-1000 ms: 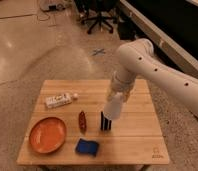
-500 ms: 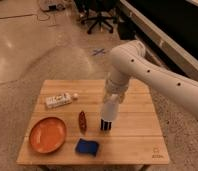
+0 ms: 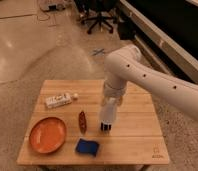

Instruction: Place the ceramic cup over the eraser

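Note:
The white ceramic cup (image 3: 108, 112) hangs upside down at the middle of the wooden table (image 3: 137, 131). Its lower rim covers the top of the eraser (image 3: 106, 128), a small upright black-and-white striped block whose lower part still shows below the cup. My gripper (image 3: 111, 99) comes down from the big white arm on the right and is shut on the upper end of the cup.
An orange plate (image 3: 48, 135) lies at the front left. A flat blue pad (image 3: 87, 147) lies in front of the eraser and a small brown object (image 3: 82, 120) to its left. A white box (image 3: 58, 100) lies at the back left. An office chair (image 3: 99, 20) stands far behind.
The arm has swung slightly left and lowered the cup, so it now sits lower over the striped eraser. The eraser and the other things have not moved.

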{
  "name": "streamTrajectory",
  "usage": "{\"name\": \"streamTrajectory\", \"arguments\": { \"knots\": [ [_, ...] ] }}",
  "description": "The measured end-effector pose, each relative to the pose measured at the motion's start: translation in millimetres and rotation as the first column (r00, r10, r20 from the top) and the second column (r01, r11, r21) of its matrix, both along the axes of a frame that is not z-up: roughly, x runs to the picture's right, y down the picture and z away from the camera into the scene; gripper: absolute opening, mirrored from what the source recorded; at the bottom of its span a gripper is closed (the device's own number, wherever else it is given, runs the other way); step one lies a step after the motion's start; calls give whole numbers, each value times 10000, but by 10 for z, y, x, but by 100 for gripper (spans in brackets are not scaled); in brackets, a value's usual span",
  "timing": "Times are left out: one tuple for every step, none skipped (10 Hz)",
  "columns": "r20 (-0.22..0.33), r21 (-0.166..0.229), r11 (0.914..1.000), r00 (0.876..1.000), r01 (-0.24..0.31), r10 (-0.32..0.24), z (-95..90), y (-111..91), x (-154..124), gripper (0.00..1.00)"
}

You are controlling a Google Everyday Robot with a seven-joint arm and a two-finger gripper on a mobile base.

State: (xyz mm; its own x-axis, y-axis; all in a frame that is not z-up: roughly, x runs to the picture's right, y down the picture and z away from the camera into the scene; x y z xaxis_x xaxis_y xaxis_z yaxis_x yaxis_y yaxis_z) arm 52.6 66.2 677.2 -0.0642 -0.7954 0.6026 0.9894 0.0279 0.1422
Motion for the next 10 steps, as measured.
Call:
{"name": "streamTrajectory", "arguments": {
  "knots": [
    [-2, 30, 10000, 10000, 91, -91, 37, 36, -15, 0],
    [1, 53, 9998, 9998, 197, -197, 74, 77, -35, 0],
    [-17, 91, 9990, 9990, 440, -440, 149, 158, -73, 4],
    [-74, 97, 9983, 9983, 577, -577, 205, 218, -83, 14],
    [-144, 108, 9978, 9977, 660, -658, 250, 259, -77, 22],
    [-250, 116, 9970, 9968, 762, -759, 316, 321, -65, 34],
    [-302, 142, 9966, 9962, 818, -813, 362, 351, -75, 43],
    [-321, 134, 9963, 9960, 844, -839, 399, 382, -94, 52],
    [-364, 149, 9960, 9955, 884, -879, 455, 411, -122, 64],
    [-396, 154, 9958, 9952, 898, -891, 498, 432, -140, 73]
  ]
}}
